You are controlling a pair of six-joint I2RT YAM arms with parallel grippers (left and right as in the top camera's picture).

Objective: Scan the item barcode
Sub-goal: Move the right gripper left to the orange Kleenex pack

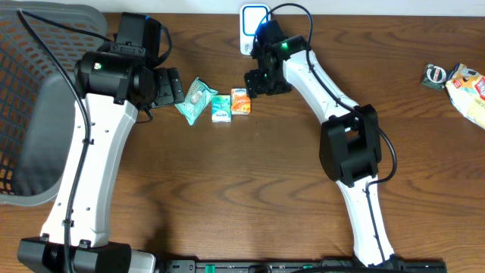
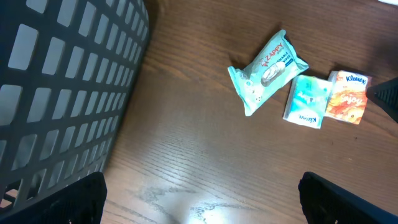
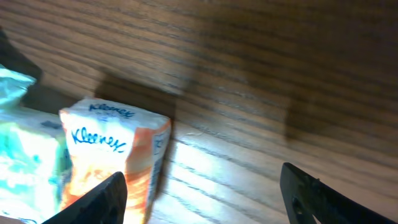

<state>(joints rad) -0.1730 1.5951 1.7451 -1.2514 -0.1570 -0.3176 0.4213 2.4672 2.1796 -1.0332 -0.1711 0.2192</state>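
Note:
Three small packs lie in a row on the wooden table: a teal Zappy wipes pack (image 1: 195,100) (image 2: 268,71), a teal tissue pack (image 1: 220,108) (image 2: 308,101) and an orange Kleenex pack (image 1: 241,101) (image 2: 347,96) (image 3: 115,162). A white scanner (image 1: 254,26) with a blue light stands at the back edge. My right gripper (image 1: 261,82) (image 3: 205,193) hangs open just right of the Kleenex pack, one finger at the pack's edge and bare wood between its jaws. Left of the wipes pack, my left gripper (image 1: 168,85) (image 2: 202,199) is wide open over bare wood.
A grey mesh basket (image 1: 38,114) (image 2: 62,81) fills the left side of the table, close to the left arm. A snack bag (image 1: 470,87) and a small dark packet (image 1: 437,75) lie at the far right edge.

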